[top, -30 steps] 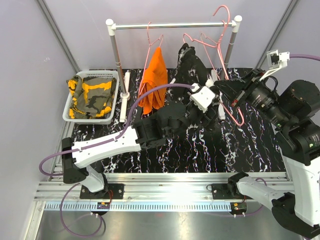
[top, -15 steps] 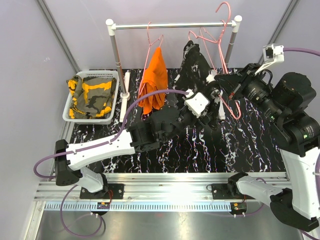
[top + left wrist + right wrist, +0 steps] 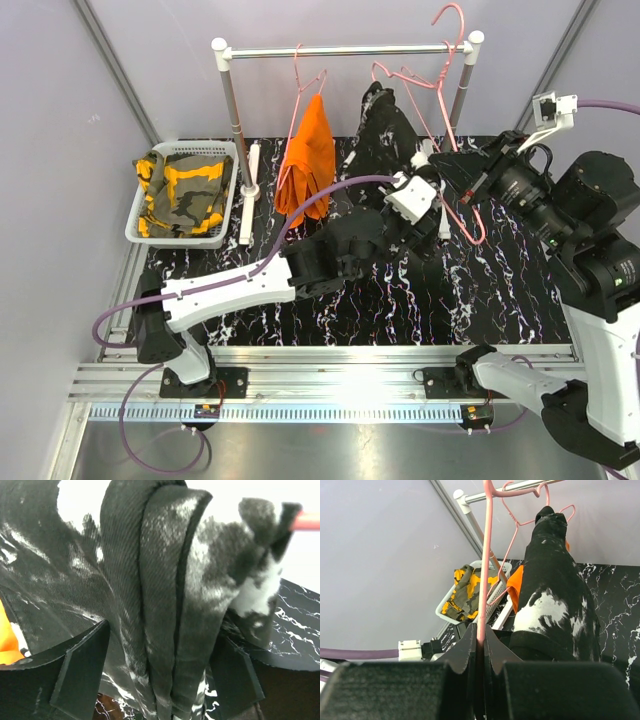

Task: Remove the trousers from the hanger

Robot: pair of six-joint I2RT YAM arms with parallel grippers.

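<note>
The black speckled trousers hang from a pink hanger under the rack's rod. My left gripper is open, and its fingers stand on both sides of the hanging black folds. My right gripper is shut on a pink hanger wire that runs up to the rod; the black trousers hang just to its left. The orange trousers hang on their own pink hanger to the left. The olive-green and yellow trousers lie in the basket.
A white mesh basket stands at the back left by the rack's left post. The right post is close behind my right gripper. Grey walls close in on the left and the back. The basket also shows in the right wrist view.
My left gripper drew back a little, then pushed forward to the black trousers again. My right gripper still holds the pink hanger wire.
</note>
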